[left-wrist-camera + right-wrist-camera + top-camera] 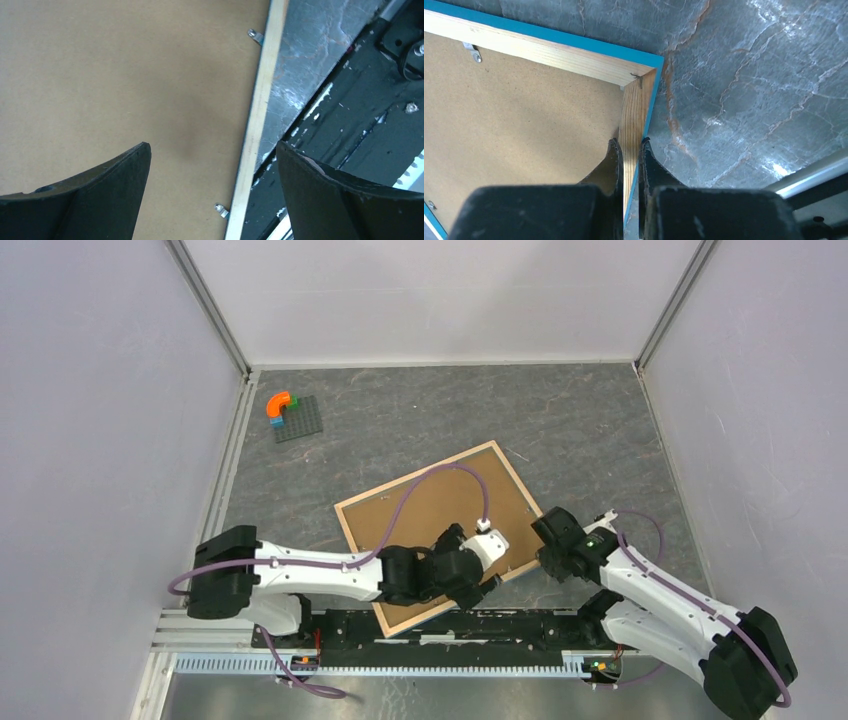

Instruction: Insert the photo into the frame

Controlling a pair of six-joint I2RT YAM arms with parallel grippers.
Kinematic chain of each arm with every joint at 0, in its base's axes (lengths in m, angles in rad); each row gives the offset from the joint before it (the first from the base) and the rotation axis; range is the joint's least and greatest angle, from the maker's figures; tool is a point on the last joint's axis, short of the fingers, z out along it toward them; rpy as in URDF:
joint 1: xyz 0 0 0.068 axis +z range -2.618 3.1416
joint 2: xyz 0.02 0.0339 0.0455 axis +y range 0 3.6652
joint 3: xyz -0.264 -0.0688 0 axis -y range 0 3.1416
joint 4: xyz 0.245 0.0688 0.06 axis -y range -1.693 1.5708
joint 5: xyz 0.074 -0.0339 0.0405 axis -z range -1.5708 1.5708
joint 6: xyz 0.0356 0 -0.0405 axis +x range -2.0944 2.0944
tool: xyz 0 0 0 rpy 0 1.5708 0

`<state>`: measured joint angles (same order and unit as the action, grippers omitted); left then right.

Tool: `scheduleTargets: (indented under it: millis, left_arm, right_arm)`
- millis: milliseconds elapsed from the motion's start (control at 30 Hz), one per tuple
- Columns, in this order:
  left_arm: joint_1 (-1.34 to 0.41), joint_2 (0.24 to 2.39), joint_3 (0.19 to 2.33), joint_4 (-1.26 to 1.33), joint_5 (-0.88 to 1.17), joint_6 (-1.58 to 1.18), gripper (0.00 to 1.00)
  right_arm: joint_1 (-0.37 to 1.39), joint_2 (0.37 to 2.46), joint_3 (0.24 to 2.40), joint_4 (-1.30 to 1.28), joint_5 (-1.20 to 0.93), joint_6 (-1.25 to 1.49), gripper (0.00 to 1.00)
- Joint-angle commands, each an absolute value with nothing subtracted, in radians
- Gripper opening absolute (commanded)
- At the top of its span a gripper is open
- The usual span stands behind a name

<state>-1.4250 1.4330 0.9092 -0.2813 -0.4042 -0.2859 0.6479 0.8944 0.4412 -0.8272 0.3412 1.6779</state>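
Note:
The frame lies at the table's middle, light wood side up, blue face down. A plain brown backing board fills it. The photo is hidden. My left gripper hovers open over the frame's near edge. In the left wrist view, the left gripper straddles the wood rail, one finger over the board and one over the table's edge. My right gripper is shut on the frame's near rail. In the right wrist view, the right gripper pinches that rail just below the corner.
Small metal tabs sit along the inside of the frame's rails. A grey baseplate with an orange curved brick is at the far left. The black base rail runs along the near edge. White walls enclose the table.

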Motion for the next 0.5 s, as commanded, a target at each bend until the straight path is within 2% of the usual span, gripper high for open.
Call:
scheduleTargets:
  millis: [0,167,467]
  left_arm:
    - [-1.500,1.478,0.905,-0.217,-0.510,-0.251,1.00]
    - [-1.587,1.576,0.963,-0.258,-0.598,-0.286,1.00]
    - [-1.632,1.757,1.063,-0.467,-0.933,-0.366,0.99]
  right_arm:
    - [0.657,0.886,0.544,-0.854,0.302,1.672,0.00]
    - [0.657,0.889,0.600,-0.868,0.279,1.720,0.00]
    - [0.657,0.901,0.746,-0.959,0.300,1.773,0.00]
